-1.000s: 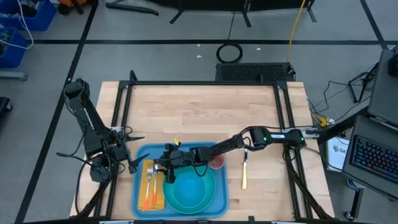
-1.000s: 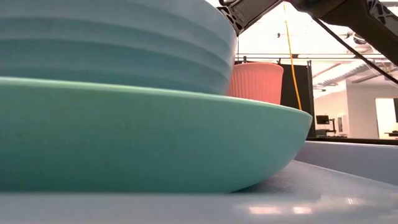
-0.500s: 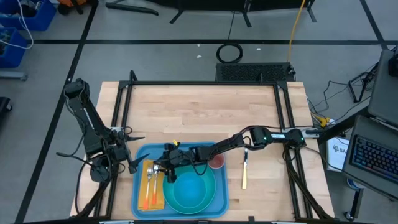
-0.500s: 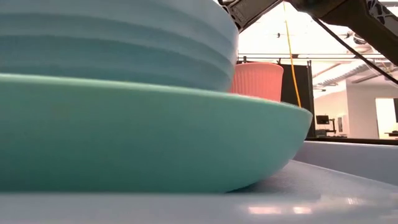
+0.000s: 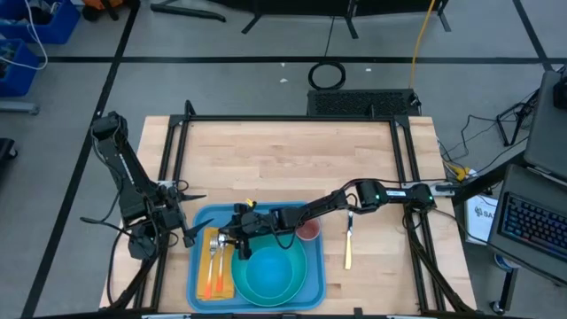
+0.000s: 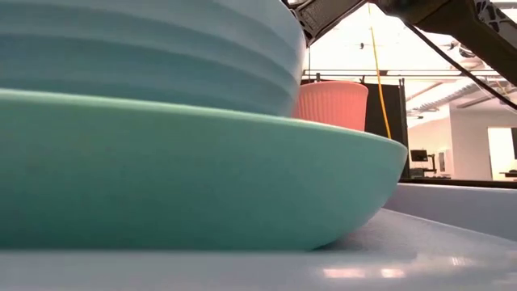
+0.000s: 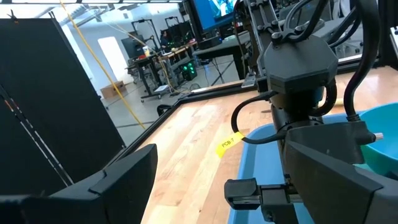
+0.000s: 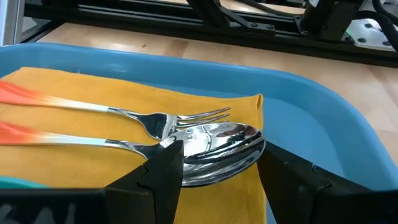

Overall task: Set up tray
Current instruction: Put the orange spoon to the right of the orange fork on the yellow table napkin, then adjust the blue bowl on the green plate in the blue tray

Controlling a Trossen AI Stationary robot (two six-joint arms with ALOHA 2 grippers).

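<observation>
The tray (image 5: 200, 266) sits at the near edge of the table, between my arms. It looks like light, stiff, slick plastic; I'd grip the raised rim. It's loaded: napkin (image 8: 93, 134) with fork (image 8: 168, 119) and spoon (image 8: 217, 144), plate (image 5: 306, 275), cup (image 5: 309, 231). My right gripper (image 8: 214, 171) hovers part open over the spoon. A knife (image 5: 348, 241) lies outside on the table. The left gripper (image 5: 182, 229) waits open beside the tray's left rim.

Glossy blue plastic tray (image 8: 323, 124); matt mustard-yellow cloth napkin (image 8: 81, 168); mirror-bright metal spoon (image 8: 217, 146) and fork (image 8: 168, 121); pale wood desk (image 5: 283, 164); ribbed pink cup (image 6: 333, 103).
</observation>
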